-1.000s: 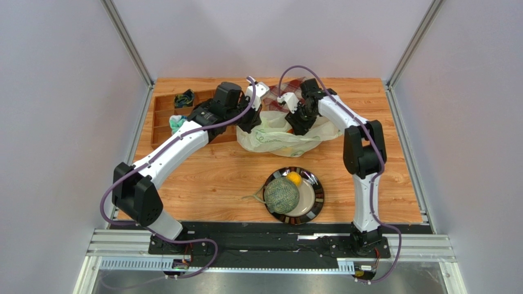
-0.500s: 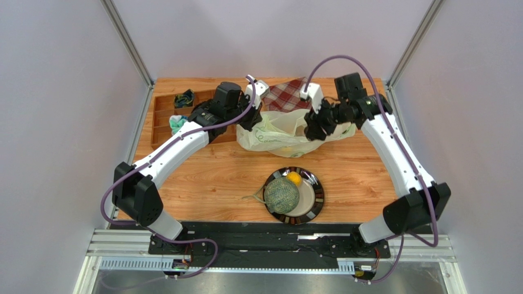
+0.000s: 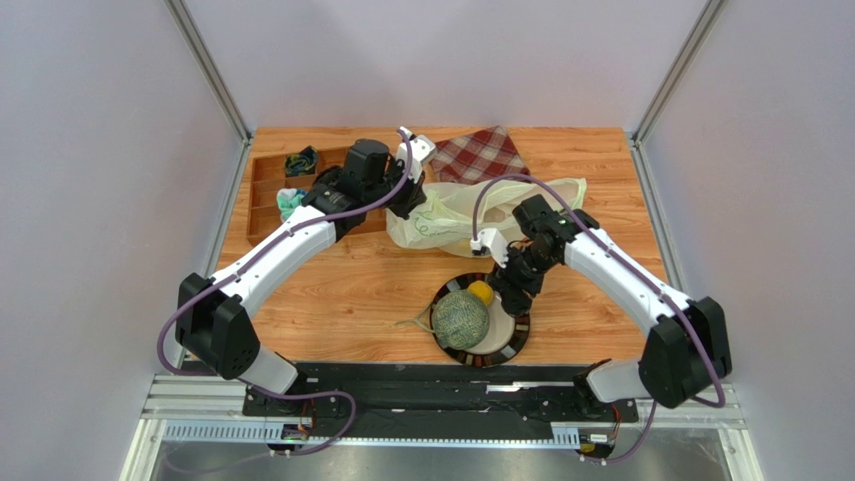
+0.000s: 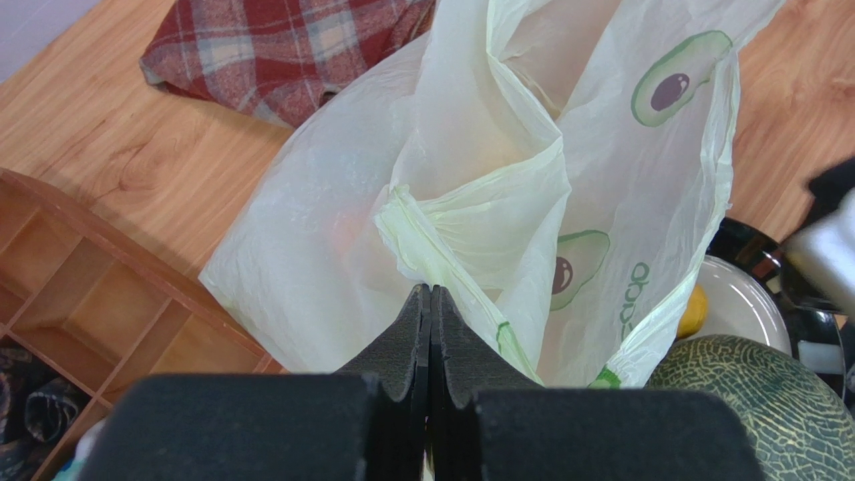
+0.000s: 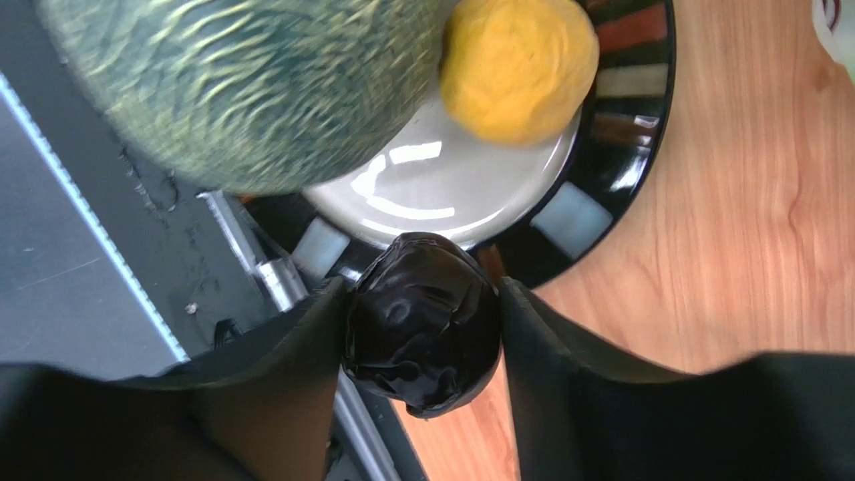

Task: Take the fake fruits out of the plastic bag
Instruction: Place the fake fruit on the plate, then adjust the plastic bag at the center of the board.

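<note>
We see a glossy black lump (image 5: 421, 323) pinched in the right gripper (image 5: 421, 301), over the plate (image 5: 614, 130) rim, melon (image 5: 231, 80) and yellow citrus (image 5: 517, 65) beyond.

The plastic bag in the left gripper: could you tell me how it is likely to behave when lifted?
Probably floppy: the plastic bag gathers in crumpled folds at the left gripper, which is shut on a bunched strip of it. It looks thin and light, as colours show faintly through it. Pushed, it would likely crumple rather than slide.

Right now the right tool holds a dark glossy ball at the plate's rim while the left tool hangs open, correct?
No: the left tool is shut, pinching a fold of the plastic bag, as the left wrist view shows. The rest holds.
</note>
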You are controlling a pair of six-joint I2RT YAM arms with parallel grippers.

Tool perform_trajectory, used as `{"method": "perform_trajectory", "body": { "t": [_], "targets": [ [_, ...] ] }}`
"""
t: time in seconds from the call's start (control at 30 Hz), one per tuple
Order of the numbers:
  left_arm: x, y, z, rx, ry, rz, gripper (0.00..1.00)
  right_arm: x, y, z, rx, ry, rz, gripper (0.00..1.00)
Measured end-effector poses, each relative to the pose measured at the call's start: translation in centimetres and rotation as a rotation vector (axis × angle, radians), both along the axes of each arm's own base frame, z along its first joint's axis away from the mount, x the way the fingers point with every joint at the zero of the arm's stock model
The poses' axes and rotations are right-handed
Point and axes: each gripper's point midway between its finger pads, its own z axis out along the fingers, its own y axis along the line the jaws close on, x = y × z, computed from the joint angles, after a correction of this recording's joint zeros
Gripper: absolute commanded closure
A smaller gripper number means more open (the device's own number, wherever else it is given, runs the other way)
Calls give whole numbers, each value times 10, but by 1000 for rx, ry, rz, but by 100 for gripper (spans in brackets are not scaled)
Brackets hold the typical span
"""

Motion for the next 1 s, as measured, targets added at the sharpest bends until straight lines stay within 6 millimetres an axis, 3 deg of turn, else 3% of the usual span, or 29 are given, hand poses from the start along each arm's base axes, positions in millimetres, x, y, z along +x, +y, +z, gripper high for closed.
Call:
{"method": "perform_trajectory", "body": {
  "t": [0.03, 0.07, 0.17, 0.23, 0.37, 0.53, 0.6, 0.67, 0.77, 0.83, 1.0],
  "targets": [
    [-1, 1, 1, -1, -1, 0, 100, 4, 4, -7, -7, 12, -4, 33],
    [-2, 1, 1, -1, -3, 0, 100, 9, 6, -15, -20, 24, -13, 15],
    [-5, 3, 6, -5, -14, -1, 100, 20, 4, -40, -79, 76, -48, 8],
    [-6, 5, 9, -7, -22, -3, 100, 24, 1, -40, -91, 88, -67, 7],
    [-10, 7, 12, -7, -35, -7, 100, 55, 12, 12, -22, -19, -85, 11],
    [-15, 11, -2, 19, -14, -13, 100, 93, 37, 113, 147, -248, -76, 19],
    [-17, 13, -9, 38, -2, -19, 100, 101, 42, 135, 191, -300, -76, 22],
    [-19, 15, -13, 54, 4, -25, 100, 107, 44, 142, 208, -314, -85, 28],
    [-21, 17, -17, 71, 6, -32, 100, 125, 45, 128, 198, -292, -124, 37],
    [-22, 19, -18, 81, 8, -34, 100, 145, 45, 105, 165, -264, -159, 42],
    [-32, 33, -17, 134, -2, -34, 100, 182, 40, 23, 18, -183, -216, 45]
  ]
}}
